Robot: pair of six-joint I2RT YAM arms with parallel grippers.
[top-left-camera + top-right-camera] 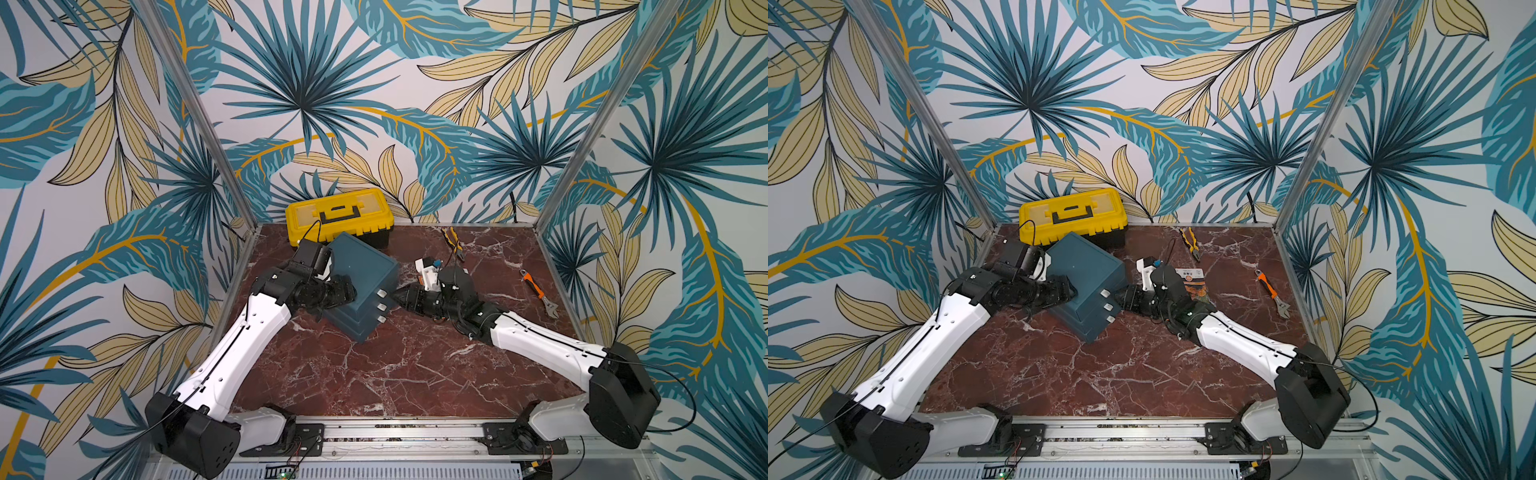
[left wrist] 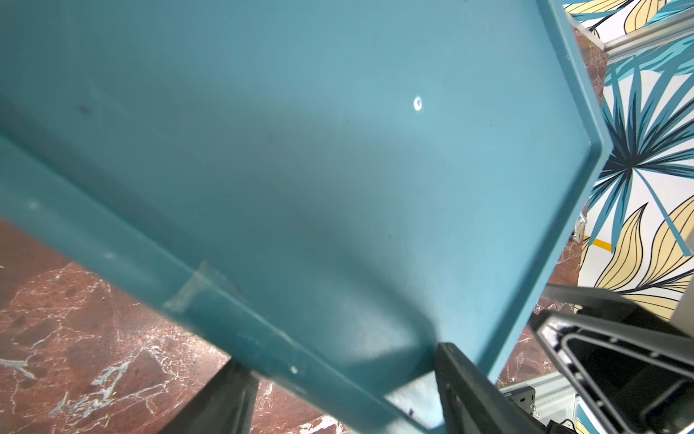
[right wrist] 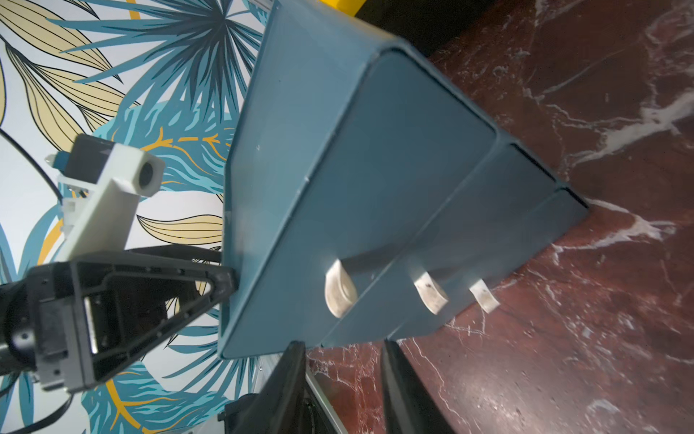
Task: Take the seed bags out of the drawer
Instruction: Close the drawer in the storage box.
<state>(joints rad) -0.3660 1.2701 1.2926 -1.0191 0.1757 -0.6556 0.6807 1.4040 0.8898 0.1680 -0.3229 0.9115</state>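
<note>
A teal drawer unit (image 1: 361, 270) (image 1: 1088, 266) stands at an angle on the marble table. Its three drawers are shut, with white handles (image 3: 340, 289) facing my right arm. My left gripper (image 1: 347, 293) (image 2: 345, 394) is open over the unit's left edge, one finger (image 2: 469, 390) on the flat panel (image 2: 300, 150) and the other below the rim. My right gripper (image 1: 399, 295) (image 3: 343, 349) is open just short of the drawer fronts, with only marble between its fingers. One orange seed bag (image 1: 1196, 286) with a white label lies on the table behind my right wrist, partly hidden.
A yellow toolbox (image 1: 338, 216) stands right behind the drawer unit at the back wall. Yellow-handled pliers (image 1: 453, 243) and an orange adjustable wrench (image 1: 538, 293) lie on the table's right side. Aluminium posts and patterned walls close in the table.
</note>
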